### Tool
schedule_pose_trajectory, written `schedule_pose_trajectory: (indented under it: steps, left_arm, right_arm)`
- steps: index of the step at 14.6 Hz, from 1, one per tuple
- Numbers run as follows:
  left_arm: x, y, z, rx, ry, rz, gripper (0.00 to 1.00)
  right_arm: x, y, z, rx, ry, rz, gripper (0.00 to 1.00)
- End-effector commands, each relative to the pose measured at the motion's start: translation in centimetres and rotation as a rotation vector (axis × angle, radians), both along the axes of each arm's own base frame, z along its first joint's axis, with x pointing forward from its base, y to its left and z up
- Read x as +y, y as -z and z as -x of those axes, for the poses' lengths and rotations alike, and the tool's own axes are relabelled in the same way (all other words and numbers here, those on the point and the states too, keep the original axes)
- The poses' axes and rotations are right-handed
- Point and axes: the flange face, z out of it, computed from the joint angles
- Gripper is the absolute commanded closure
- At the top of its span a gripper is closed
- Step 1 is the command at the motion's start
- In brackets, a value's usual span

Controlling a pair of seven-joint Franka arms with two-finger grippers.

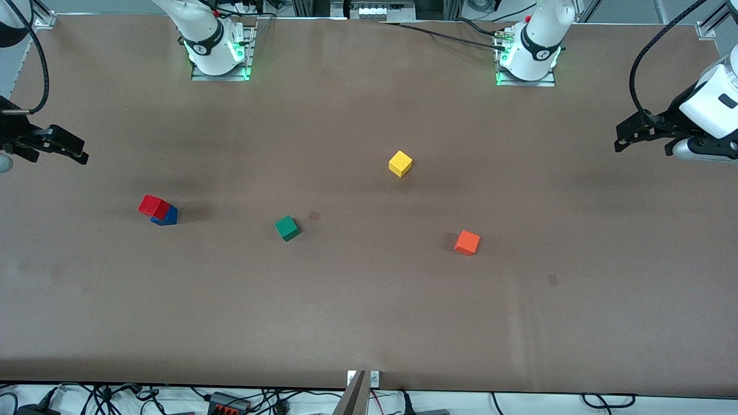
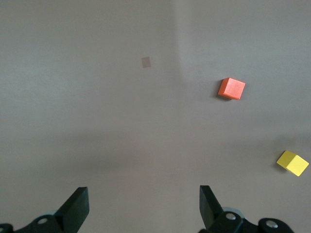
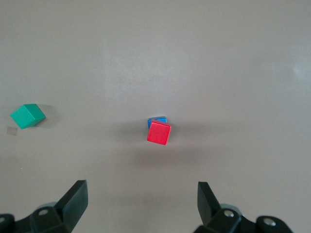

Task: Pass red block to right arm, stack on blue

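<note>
The red block sits on top of the blue block, slightly askew so that part of the blue one shows beneath it. The pair stands on the brown table toward the right arm's end.

The right arm rises from its base at the top of the front view and leaves the picture; only its wrist and gripper come back in at the table's edge. The right gripper hangs in the air over the table's end, well apart from the stack, pointing in toward the table. In the right wrist view its two fingers are spread wide with nothing between them, and the stack shows on the table ahead of them.

The left arm likewise climbs from its base and returns at the other end of the table. The left gripper hovers there, its fingers spread wide and empty.

Between the two ends lie a green block, a yellow block and an orange block, each alone and well apart from the others.
</note>
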Motion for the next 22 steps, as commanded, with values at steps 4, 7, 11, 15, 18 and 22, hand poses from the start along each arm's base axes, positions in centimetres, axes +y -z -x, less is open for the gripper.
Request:
schedule_pose_trajectory:
  steps: [4,7,11,15,18,22]
  left_arm:
    - [0.2,-0.5,-0.4,-0.003,0.010,-0.011,0.00]
    - [0.2,-0.5,-0.4,-0.003,0.010,-0.011,0.00]
    - [0.2,-0.5,-0.4,-0.003,0.010,-0.011,0.00]
    - [0.2,-0.5,-0.4,-0.001,0.010,-0.011,0.00]
    - [0.2,-0.5,-0.4,-0.001,0.010,-0.011,0.00]
    - [0.2,-0.5,-0.4,-0.001,0.010,-0.011,0.00]
  right_arm:
    - [0.4,0.2,1.6,-0.008,0.007,0.008,0.00]
    - [0.4,-0.2,1.5,-0.012,-0.005,0.009,0.00]
    - [0.4,-0.6,1.5,-0.008,-0.003,0.007,0.00]
    - [0.9,-1.8,1.4,-0.024,-0.018,0.011,0.00]
    - [0.7,-1.8,1.6,-0.007,-0.009,0.009,0.00]
    - [0.6,-1.4,1.7,0.017,0.004,0.001,0.00]
